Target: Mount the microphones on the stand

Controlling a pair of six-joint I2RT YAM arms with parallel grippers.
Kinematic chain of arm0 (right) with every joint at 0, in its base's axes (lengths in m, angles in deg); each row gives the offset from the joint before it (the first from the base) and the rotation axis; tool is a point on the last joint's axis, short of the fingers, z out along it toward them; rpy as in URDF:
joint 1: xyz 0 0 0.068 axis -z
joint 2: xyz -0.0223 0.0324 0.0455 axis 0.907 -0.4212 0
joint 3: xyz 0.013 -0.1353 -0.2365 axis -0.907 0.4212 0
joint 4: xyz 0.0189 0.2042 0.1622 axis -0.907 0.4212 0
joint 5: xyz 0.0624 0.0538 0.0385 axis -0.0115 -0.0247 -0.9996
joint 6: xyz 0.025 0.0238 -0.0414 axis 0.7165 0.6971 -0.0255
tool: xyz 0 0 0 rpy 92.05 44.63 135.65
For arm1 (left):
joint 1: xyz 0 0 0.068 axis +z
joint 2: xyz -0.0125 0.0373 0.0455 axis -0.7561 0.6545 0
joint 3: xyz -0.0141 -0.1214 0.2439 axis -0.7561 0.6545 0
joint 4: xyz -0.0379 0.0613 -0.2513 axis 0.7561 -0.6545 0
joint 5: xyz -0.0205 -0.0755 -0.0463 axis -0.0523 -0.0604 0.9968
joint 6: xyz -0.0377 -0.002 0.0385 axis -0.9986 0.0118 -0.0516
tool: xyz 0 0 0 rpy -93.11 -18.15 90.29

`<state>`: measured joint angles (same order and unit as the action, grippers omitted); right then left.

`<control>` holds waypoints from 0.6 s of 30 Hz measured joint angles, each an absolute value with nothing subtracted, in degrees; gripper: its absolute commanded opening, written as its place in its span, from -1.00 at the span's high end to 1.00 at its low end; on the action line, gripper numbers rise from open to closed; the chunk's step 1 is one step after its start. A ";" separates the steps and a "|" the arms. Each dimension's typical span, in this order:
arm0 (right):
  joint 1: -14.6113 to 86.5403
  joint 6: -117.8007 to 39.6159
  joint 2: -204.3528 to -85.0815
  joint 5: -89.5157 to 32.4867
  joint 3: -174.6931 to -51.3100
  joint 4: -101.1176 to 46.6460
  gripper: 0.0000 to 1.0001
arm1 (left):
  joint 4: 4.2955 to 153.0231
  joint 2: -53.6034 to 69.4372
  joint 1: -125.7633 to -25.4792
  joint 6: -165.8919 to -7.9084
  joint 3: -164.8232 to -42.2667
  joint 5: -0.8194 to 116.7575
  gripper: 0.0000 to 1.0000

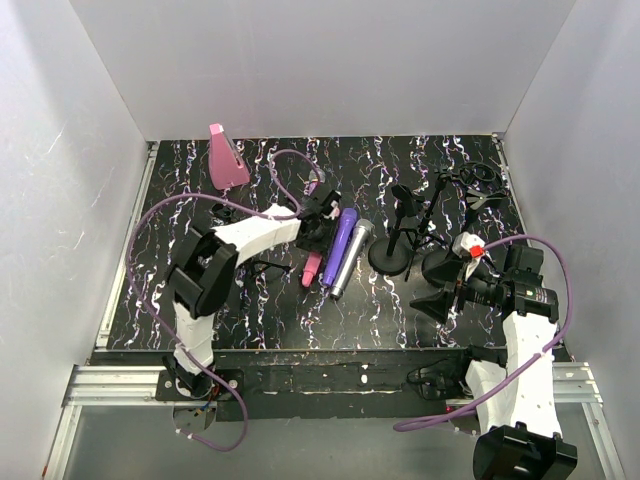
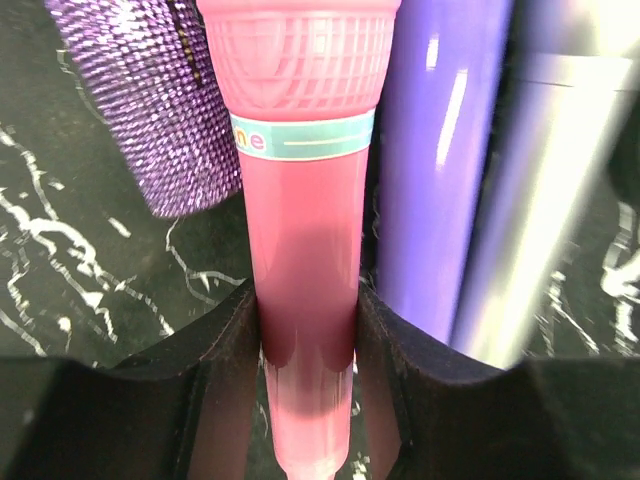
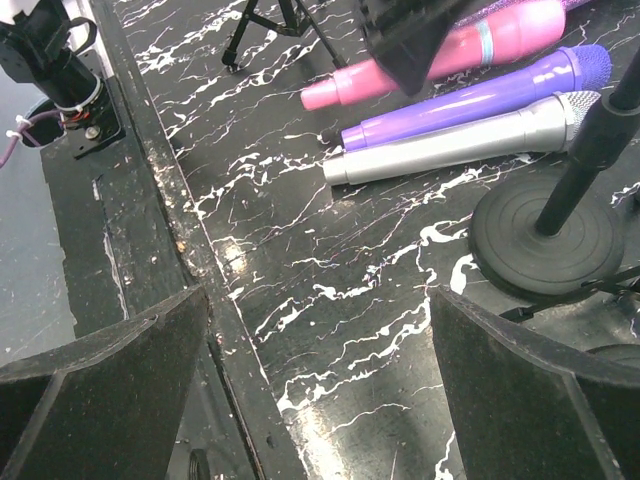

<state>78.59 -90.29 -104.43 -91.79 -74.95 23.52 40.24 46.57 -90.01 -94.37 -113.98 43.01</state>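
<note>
pink wedge block [image 1: 228, 160]: far left, by back wall | black marbled tabletop [image 1: 300, 320] | white walls [image 1: 320, 60]

Open tabletop [image 3: 300, 230] lies ahead of the right end effector [image 3: 318, 330]; the round stand base [image 3: 545, 235] stands beyond.

Top camera looks down; both wrist cameras share the pink microphone [image 2: 300, 260]

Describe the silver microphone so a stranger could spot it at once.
On the black marbled table, find the round black stand base right of centre. Just left of it lies the silver microphone, the one nearest that base. It is the only metallic grey one, alongside the plain purple microphone.
</note>
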 measured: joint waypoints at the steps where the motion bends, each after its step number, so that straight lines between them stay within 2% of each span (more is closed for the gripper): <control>1: 78.59 -90.77 -104.37 -91.79 -74.95 23.94 -0.97 | 40.13 45.13 -90.01 -94.37 -113.74 43.31 1.00; 7: 78.59 -95.73 -104.21 -91.59 -78.29 31.11 -0.97 | 41.25 29.83 -90.01 -94.15 -111.14 47.88 1.00; 13: 78.52 -104.25 -108.74 -92.12 -95.28 43.00 -0.96 | 49.40 11.01 -90.09 -91.83 -102.68 58.24 1.00; 18: 75.48 -108.80 -115.27 -92.51 -108.50 46.30 -0.95 | 54.86 -0.18 -90.90 -89.63 -97.31 63.95 1.00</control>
<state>75.48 -108.80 -115.27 -92.51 -108.50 46.30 54.86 -0.18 -90.90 -89.63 -97.31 63.95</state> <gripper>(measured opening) 0.973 0.369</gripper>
